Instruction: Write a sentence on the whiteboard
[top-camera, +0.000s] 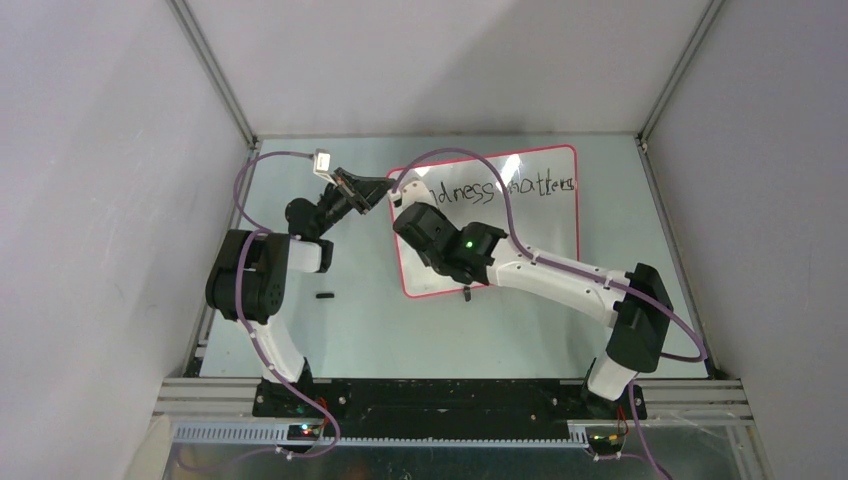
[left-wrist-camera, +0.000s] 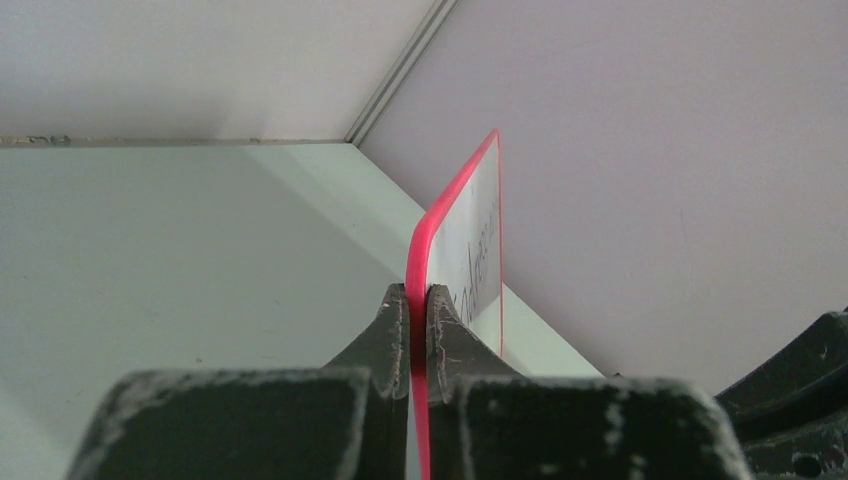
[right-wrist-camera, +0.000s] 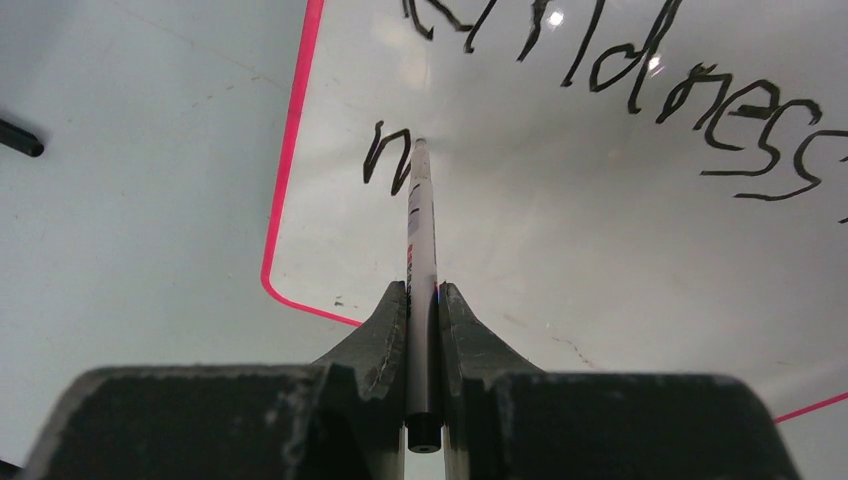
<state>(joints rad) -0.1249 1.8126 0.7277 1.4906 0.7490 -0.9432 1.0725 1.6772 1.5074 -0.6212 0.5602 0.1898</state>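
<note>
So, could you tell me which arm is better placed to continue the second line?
Right: the right gripper is shut on the marker, its tip at the started second line on the whiteboard. The left gripper only clamps the whiteboard's rim.

The table (top-camera: 400, 335) is a pale green, matte surface, walled in grey on the left, right and far sides. The whiteboard (top-camera: 550, 225) is held tilted up over its far centre-right area, written face towards the robot. A small black cap-like piece (top-camera: 323, 296) lies on the bare surface left of the board's near corner, apart from it.
</note>
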